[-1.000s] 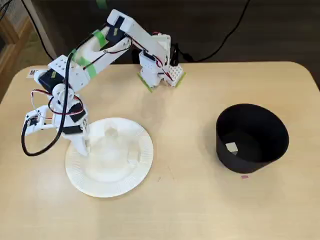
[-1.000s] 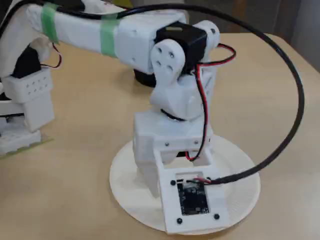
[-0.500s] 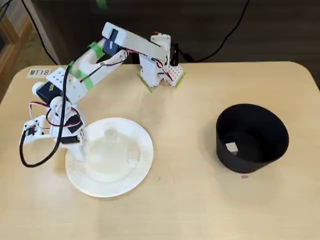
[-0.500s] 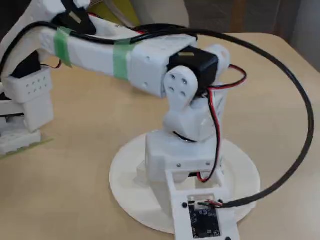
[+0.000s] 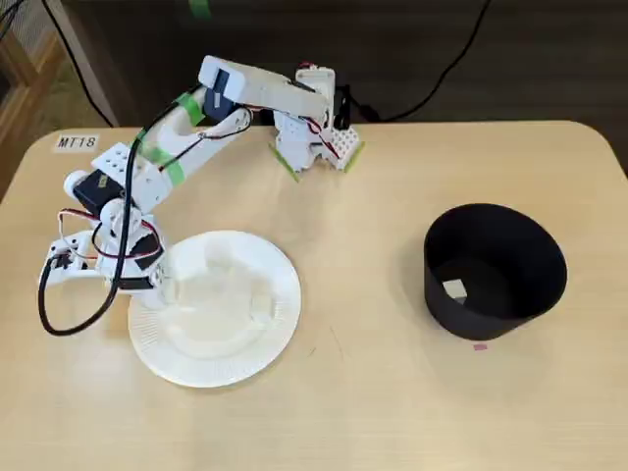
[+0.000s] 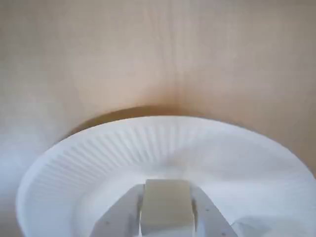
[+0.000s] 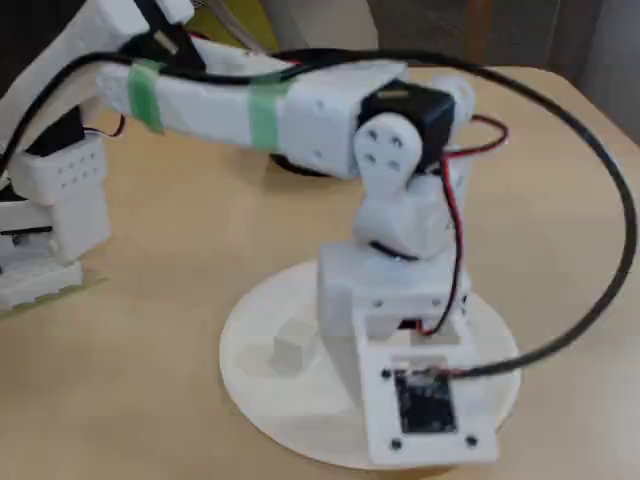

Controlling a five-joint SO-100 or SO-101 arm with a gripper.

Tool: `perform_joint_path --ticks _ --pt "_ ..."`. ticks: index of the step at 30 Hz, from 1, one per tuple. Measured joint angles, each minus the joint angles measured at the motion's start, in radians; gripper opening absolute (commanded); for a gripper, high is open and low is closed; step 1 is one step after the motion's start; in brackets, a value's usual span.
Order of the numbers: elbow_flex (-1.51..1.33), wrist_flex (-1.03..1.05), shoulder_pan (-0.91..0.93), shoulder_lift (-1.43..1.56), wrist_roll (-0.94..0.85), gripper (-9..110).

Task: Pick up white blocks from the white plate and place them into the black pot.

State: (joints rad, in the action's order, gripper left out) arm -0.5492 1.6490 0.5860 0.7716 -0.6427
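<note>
Wrist view: fingers (image 6: 165, 224) clamp white block (image 6: 166, 205) over white plate (image 6: 123, 148).

One overhead, one low close-up, one wrist; all share the white plate (image 5: 285, 309).

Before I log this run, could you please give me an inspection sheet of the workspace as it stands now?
Surface: light wooden table, bare around the items.
Job's things: white plate at the overhead fixed view's left; black pot at right holding one white block; more blocks on the plate.
Clutter: small pink speck by the pot; a label reading MT18.
Grippers: gripper over the plate, shut on a white cube.
Cables: black cable looping from the wrist; red wires.
Surroundings: dark background, black cords behind the table.
</note>
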Motion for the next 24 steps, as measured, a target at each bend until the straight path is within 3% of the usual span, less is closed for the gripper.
perform_joint_path --ticks 10,18,24 --pt "0.215 0.002 -0.471 0.350 0.607 -2" --pt "0.186 0.002 -0.962 0.428 0.509 -2" --pt "-0.031 0.008 -1.140 0.448 0.491 -2"
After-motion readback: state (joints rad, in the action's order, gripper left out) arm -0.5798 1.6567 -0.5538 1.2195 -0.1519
